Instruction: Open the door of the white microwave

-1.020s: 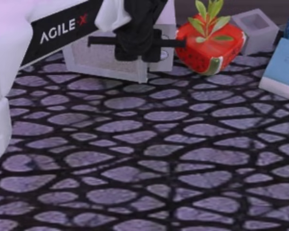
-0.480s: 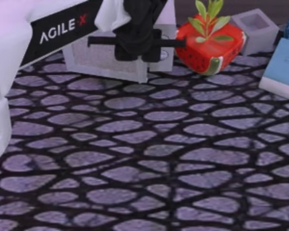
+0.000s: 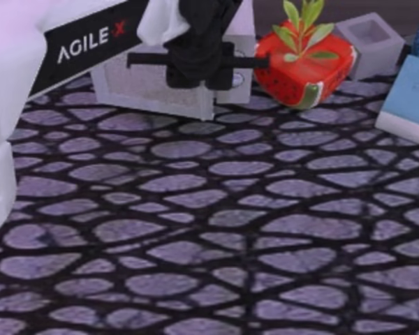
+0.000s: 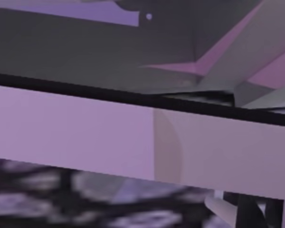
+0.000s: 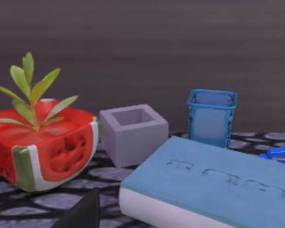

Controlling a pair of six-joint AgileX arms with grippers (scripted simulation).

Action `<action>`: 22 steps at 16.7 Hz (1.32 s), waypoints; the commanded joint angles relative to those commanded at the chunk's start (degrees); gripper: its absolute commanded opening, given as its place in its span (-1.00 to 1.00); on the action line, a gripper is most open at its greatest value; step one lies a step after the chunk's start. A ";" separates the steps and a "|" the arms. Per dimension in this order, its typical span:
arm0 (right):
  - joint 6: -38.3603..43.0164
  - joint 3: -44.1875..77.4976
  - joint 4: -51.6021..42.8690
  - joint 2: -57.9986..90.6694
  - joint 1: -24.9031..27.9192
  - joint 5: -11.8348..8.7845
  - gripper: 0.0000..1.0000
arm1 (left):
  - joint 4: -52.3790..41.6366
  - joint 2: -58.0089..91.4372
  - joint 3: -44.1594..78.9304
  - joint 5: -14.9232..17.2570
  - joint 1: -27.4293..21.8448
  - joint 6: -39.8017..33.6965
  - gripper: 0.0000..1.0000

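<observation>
Standing at the tabletop's far left edge, the white microwave (image 3: 227, 28) shows its door (image 3: 153, 87) slightly ajar, unchanged over the last second; my left hand (image 3: 195, 63) holds there, grip undeterminable.

The white microwave (image 3: 227, 42) stands at about eleven o'clock on the table, at its far edge, and is the largest item in the top view; much of its body is covered from above. Its door (image 3: 150, 87), a flat white panel with a grey speckled mesh window, fills most of the front. The door's right edge stands slightly forward of the knob panel, so it sits ajar by a small angle, hinged along its left side.
</observation>
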 joint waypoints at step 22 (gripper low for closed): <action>0.00 0.00 0.00 0.00 0.00 0.00 1.00 | 4.67 -5.73 -9.06 3.11 0.75 6.15 -1.00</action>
